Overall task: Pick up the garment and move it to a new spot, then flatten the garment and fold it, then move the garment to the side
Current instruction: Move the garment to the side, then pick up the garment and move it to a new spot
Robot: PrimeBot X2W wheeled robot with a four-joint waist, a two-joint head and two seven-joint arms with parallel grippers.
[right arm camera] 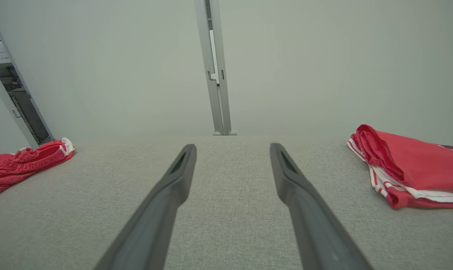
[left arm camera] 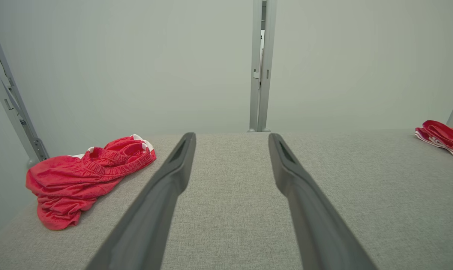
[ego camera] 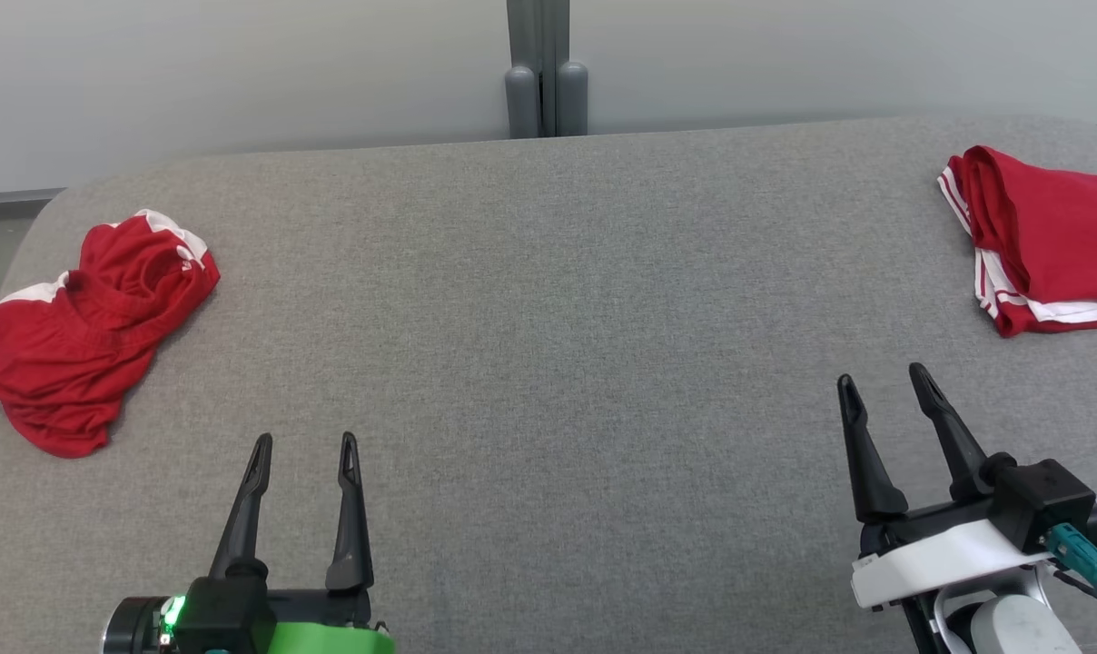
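A crumpled red garment [ego camera: 76,341] with white trim lies in a heap at the far left of the grey cloth table [ego camera: 548,363]; it also appears in the left wrist view [left arm camera: 84,176] and the right wrist view [right arm camera: 20,165]. My left gripper [ego camera: 305,448] hovers near the front edge, right of the heap and apart from it, open and empty. My right gripper [ego camera: 883,380] stands open and empty at the lower right. Both pairs of dark fingers are spread over bare cloth in their wrist views [left arm camera: 232,140] [right arm camera: 232,150].
A folded red garment [ego camera: 1043,241] with white stripes rests at the table's far right edge, also in the wrist views [right arm camera: 410,168] [left arm camera: 442,138]. A grey post [ego camera: 539,68] rises behind the table against a pale wall. Bare cloth spans the middle.
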